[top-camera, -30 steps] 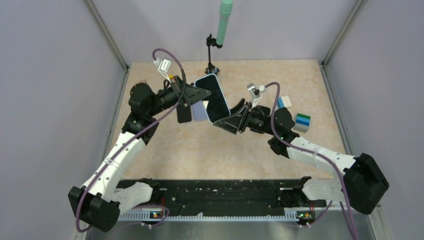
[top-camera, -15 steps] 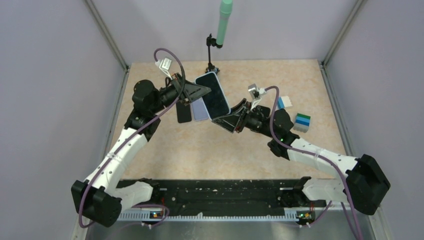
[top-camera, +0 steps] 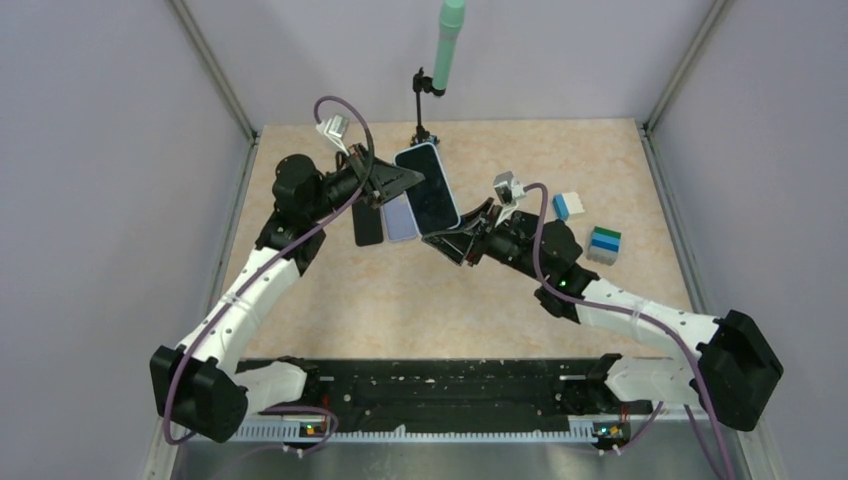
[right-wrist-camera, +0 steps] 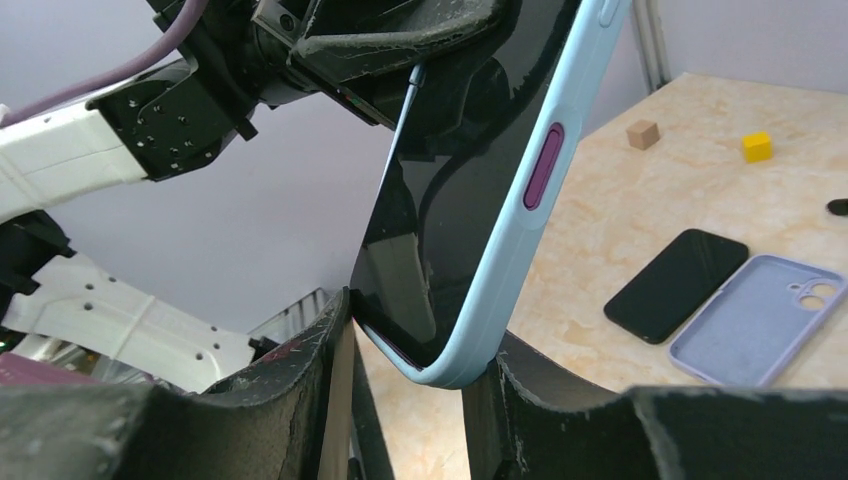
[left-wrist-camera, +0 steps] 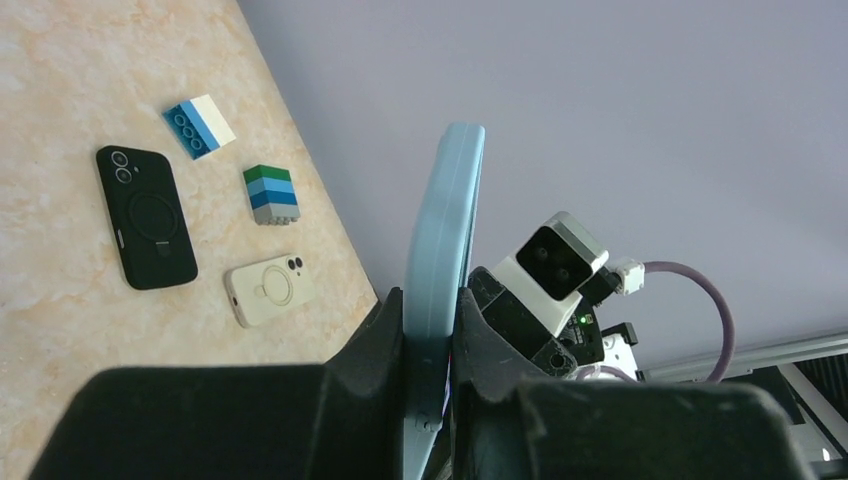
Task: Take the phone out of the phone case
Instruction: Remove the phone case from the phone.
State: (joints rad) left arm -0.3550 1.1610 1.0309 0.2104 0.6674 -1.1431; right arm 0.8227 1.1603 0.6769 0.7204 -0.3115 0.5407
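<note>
Desk [top-camera: 350, 300] lies under the phone [top-camera: 432, 190], which is held up off it, tilted, in its light-blue case [right-wrist-camera: 510, 230]. Left hand [left-wrist-camera: 432, 330] comes in from the phone's left, narrow, clamped on the case edge. Right hand [right-wrist-camera: 415, 340] sits at the phone's lower corner, partly closed, fingers pressed on either side of it. Black phone [top-camera: 367, 226] and lilac case [top-camera: 400, 220] lie flat just left of the phone. Two blocks [top-camera: 605, 243] lie well to its right.
</note>
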